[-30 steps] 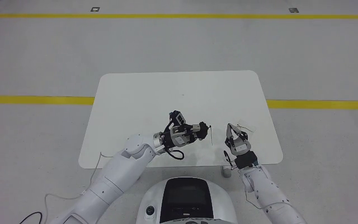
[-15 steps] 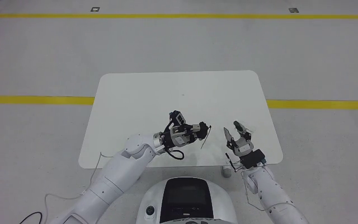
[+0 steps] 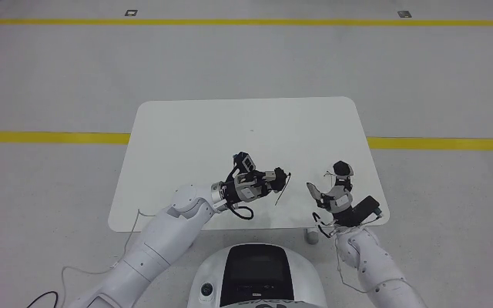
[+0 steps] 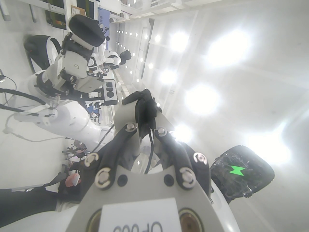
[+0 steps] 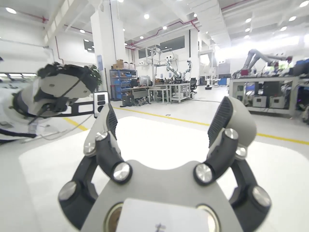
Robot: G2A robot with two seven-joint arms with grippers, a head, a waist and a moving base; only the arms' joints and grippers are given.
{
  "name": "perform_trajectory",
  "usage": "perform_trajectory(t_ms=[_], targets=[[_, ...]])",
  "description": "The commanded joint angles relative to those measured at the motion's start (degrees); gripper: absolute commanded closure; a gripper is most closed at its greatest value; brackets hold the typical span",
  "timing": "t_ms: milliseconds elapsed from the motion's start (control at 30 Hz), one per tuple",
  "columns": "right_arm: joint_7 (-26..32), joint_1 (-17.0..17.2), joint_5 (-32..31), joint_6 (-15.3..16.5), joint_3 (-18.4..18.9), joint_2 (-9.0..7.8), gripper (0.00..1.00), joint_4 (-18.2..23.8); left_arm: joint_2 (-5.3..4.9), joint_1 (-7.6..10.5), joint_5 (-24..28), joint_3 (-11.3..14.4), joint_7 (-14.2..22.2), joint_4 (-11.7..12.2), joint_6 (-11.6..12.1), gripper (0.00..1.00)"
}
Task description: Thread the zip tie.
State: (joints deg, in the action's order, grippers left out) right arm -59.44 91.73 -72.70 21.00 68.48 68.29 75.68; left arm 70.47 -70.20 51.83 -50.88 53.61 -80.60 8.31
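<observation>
Left end effector (image 3: 280,175) pinches the black zip tie (image 3: 281,192) above the white surface (image 3: 231,131), near its front edge; right end effector (image 3: 326,183) stands spread, empty, just beside. Threading seems not yet begun: next, the right should catch the dangling tail. The wrist label (image 4: 138,218) is too cut off to read

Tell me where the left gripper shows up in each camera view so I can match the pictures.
Top view: the left gripper is over the near middle of the table, shut on the zip tie.
Left wrist view: close up, mid-frame, fingers pressed together.
Right wrist view: farther off, beyond one finger of the right gripper.
Shared landmark: the open right gripper, facing the left one across a gap.
</observation>
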Motion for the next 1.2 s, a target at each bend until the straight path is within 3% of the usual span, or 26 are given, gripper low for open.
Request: perform_trajectory(t_ms=[0, 167, 367, 767, 933, 1167], targets=[[2.70, 0.08, 5.98, -1.52, -2.49, -0.99, 0.00, 1.58, 0.00, 0.00, 0.00, 0.00, 0.00, 0.00, 0.00, 1.00], [7.04, -0.39, 19.16, -1.52, -8.34, -4.32, 0.00, 5.07, 0.00, 0.00, 0.00, 0.00, 0.00, 0.00, 0.00, 1.00], [10.02, -2.33, 30.32, -1.52, -14.24, -8.88, 0.00, 8.49, 0.00, 0.00, 0.00, 0.00, 0.00, 0.00, 0.00, 1.00], [11.71, -2.42, 32.31, -1.52, -14.37, -8.93, 0.00, 9.54, 0.00, 0.00, 0.00, 0.00, 0.00, 0.00, 0.00, 1.00], [19.87, -3.10, 38.44, -1.52, -13.27, -9.76, 0.00, 11.69, 0.00, 0.00, 0.00, 0.00, 0.00, 0.00, 0.00, 1.00], [33.44, -4.00, 44.75, -1.52, -11.45, -12.74, 0.00, 14.91, 0.00, 0.00, 0.00, 0.00, 0.00, 0.00, 0.00, 1.00]])
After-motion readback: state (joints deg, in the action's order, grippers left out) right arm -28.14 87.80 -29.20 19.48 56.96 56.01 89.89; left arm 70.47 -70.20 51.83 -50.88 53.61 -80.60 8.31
